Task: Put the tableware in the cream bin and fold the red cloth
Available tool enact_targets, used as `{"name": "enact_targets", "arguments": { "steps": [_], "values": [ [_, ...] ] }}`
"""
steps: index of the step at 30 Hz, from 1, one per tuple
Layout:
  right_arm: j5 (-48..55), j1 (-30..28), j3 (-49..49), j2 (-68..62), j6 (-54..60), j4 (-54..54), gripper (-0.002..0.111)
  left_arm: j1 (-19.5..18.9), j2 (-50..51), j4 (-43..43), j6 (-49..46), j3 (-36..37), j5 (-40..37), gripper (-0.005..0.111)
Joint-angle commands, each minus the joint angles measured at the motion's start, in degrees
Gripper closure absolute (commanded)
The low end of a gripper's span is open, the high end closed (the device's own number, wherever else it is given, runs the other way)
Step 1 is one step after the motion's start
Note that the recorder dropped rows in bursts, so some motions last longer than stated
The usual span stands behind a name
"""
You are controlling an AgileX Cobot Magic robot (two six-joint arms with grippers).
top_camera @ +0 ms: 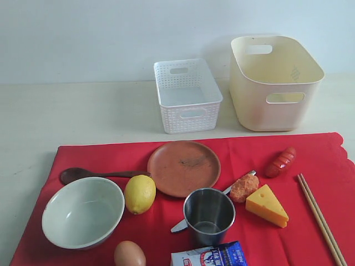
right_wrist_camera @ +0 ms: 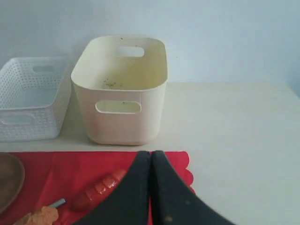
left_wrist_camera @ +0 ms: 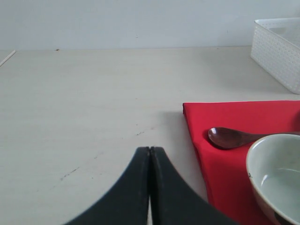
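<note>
The red cloth lies flat across the front of the table. On it stand the pale bowl, the terracotta plate, and the steel cup. The knife lies partly hidden behind the cup. The dark wooden spoon lies behind the bowl, and the chopsticks lie at the right. The cream bin stands empty at the back right. My left gripper is shut and empty over bare table beside the cloth's left edge. Over the cloth's right edge my right gripper is shut and empty. Neither arm shows in the exterior view.
A white lattice basket stands left of the bin. A lemon, egg, milk carton, cheese wedge, sausage and an orange crumbed piece also lie on the cloth.
</note>
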State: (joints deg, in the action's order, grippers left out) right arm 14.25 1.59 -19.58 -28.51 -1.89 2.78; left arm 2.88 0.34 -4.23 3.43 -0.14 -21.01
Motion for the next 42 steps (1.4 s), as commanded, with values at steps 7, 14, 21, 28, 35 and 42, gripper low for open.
{"name": "enact_targets", "arguments": {
  "steps": [7, 14, 21, 28, 35, 42],
  "values": [
    [-0.7, -0.3, -9.7, -9.0, 0.2, 0.1, 0.108, -0.1, -0.3, -0.1, 0.0, 0.1, 0.5, 0.107],
    [-0.7, -0.3, -11.1, -10.9, 0.2, 0.1, 0.108, -0.1, -0.3, -0.1, 0.0, 0.1, 0.5, 0.107],
    [-0.7, -0.3, -11.1, -10.9, 0.2, 0.1, 0.108, -0.1, -0.3, -0.1, 0.0, 0.1, 0.5, 0.107],
    [-0.7, -0.3, -11.1, -10.9, 0.2, 0.1, 0.108, -0.1, -0.3, -0.1, 0.0, 0.1, 0.5, 0.107],
    [-0.7, -0.3, -11.1, -10.9, 0.2, 0.1, 0.108, -0.1, -0.3, -0.1, 0.0, 0.1, 0.5, 0.107],
    [-0.7, -0.3, -11.1, -10.9, 0.2, 0.1, 0.108, -0.1, -0.3, -0.1, 0.0, 0.1, 0.5, 0.107]
  ]
}}
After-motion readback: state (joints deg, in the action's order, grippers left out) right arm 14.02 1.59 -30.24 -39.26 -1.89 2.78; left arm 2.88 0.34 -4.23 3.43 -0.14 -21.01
